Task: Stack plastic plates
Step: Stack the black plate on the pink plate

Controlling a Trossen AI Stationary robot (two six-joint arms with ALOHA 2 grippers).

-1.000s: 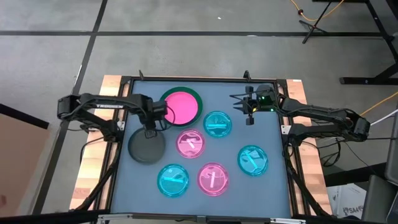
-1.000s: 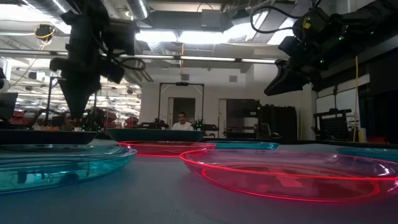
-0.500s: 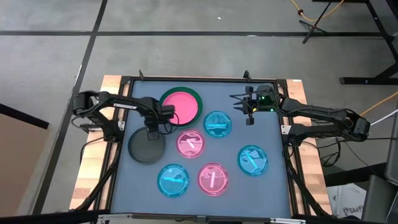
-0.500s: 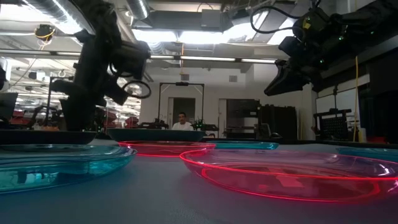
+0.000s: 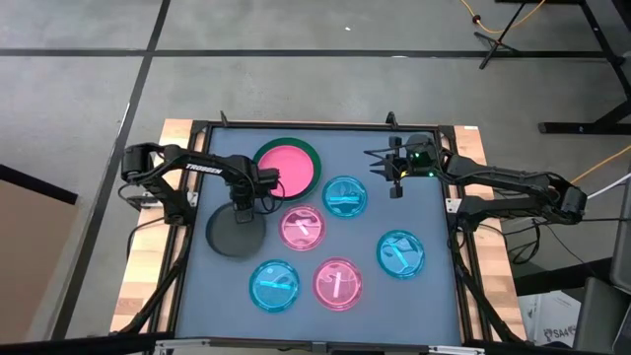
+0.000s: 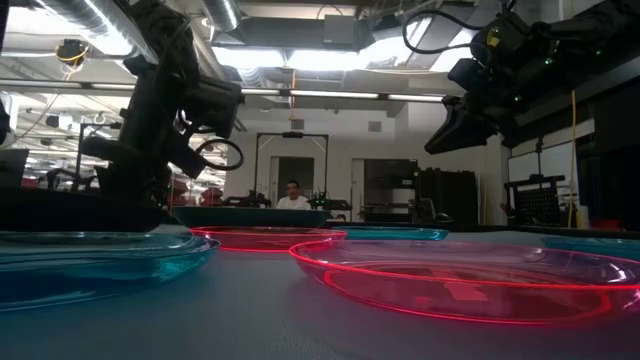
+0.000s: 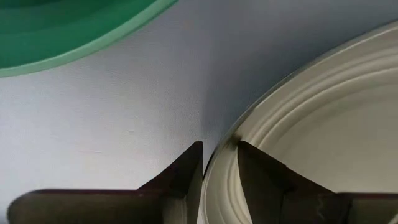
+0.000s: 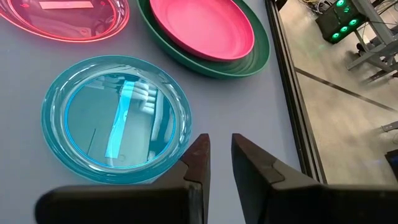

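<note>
No legible text on the plates or the surface, white lettering on the left arm [image 5: 202,169] too small to read, partial dark letters on a white box [image 5: 549,318] at the floor's edge, not readable with confidence

A grey table [image 5: 434,296] was framed by wooden boards [image 5: 138,286] — concrete floor [image 5: 296,59] was seen around it. A person [image 6: 292,194] was seen in the room beyond.
</note>
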